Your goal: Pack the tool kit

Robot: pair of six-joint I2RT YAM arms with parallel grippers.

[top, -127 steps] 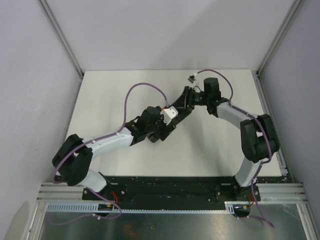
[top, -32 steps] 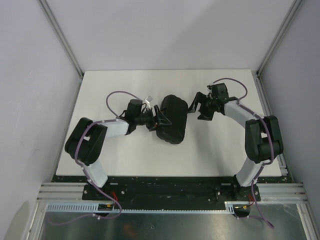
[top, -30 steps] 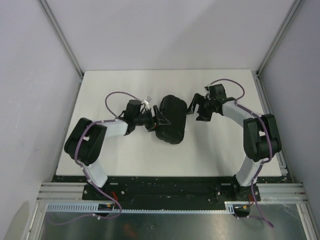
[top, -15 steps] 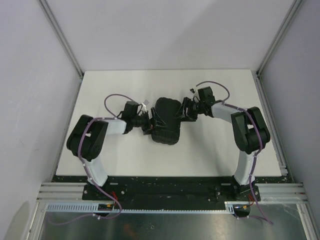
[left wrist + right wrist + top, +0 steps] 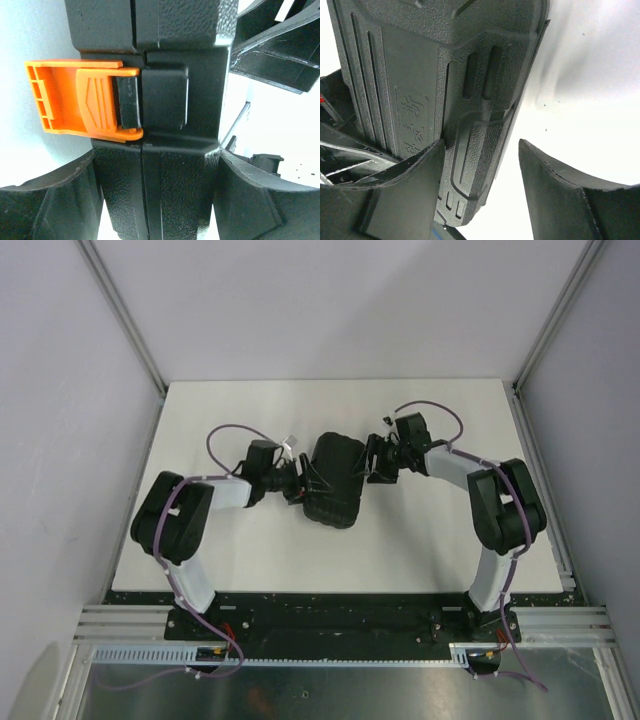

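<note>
Likely nearly done, with tool kit (image 5: 335, 480) shut between left pincer (image 5: 303, 478), grip unclear, and open right pincer (image 5: 372, 462), leaving orange latch (image 5: 82, 102) by left pincer unsnapped.

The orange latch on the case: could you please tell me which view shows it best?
Left wrist: the orange latch is close and sharp on the case edge. Top external and right wrist show only the case's black shell, no latch.

You're holding both arms bent inward, left gripper (image 5: 303, 480) pressing its fingers (image 5: 50, 200) on both sides of the tool kit (image 5: 335, 485), right gripper (image 5: 372, 458) facing it with jaws parted, one finger standing clear
</note>
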